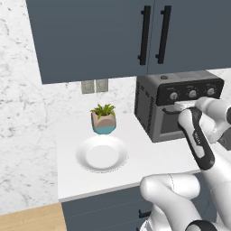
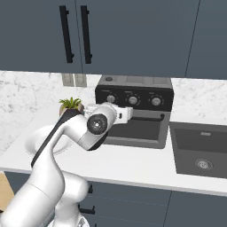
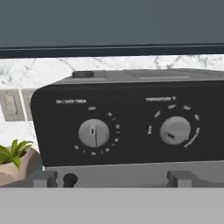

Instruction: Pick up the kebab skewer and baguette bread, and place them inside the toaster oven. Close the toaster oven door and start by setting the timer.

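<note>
The black toaster oven (image 1: 178, 106) (image 2: 133, 111) stands at the back of the white counter, with its door (image 2: 138, 128) shut. The kebab skewer and baguette bread are hidden. My gripper (image 1: 184, 106) (image 2: 129, 113) (image 3: 111, 179) hovers level with the top of the door, just in front of the knob row. It is open, fingertips (image 3: 44, 178) wide apart with nothing between them. Straight ahead in the hand view is the timer knob (image 3: 93, 133), its mark pointing up at off. The temperature knob (image 3: 175, 130) sits to its right.
An empty white plate (image 1: 102, 154) lies on the counter left of the oven. A small potted plant (image 1: 103, 119) (image 3: 15, 159) stands behind it. A dark sink (image 2: 199, 153) is to the oven's right. Dark wall cabinets (image 1: 144, 35) hang overhead.
</note>
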You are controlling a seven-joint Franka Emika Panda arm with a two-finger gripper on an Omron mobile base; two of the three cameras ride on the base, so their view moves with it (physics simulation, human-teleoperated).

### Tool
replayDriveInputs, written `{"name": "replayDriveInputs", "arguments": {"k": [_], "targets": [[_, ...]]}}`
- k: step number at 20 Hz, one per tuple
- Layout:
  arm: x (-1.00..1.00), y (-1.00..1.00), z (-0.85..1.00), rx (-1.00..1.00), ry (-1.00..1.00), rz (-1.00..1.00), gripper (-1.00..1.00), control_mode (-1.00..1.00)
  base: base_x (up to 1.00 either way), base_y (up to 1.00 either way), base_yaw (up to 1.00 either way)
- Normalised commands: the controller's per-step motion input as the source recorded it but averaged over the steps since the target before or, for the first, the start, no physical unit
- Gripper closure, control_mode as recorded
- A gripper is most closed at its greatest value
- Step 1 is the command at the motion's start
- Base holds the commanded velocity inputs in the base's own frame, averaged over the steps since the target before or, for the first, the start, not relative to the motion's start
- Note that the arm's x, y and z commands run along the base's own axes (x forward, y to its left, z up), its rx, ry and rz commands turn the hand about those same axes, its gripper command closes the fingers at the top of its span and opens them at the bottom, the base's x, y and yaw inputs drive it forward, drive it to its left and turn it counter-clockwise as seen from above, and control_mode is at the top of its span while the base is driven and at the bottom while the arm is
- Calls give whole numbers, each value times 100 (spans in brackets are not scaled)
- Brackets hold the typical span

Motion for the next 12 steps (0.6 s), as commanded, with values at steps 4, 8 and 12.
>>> {"name": "replayDriveInputs", "arguments": {"k": [4,8,12], "targets": [[0,1,1,8,-15,0,-100,-100,0,0,0],[0,3,0,7,-13,0,-100,-100,0,0,0],[0,16,0,2,-11,0,-100,-100,0,0,0]]}}
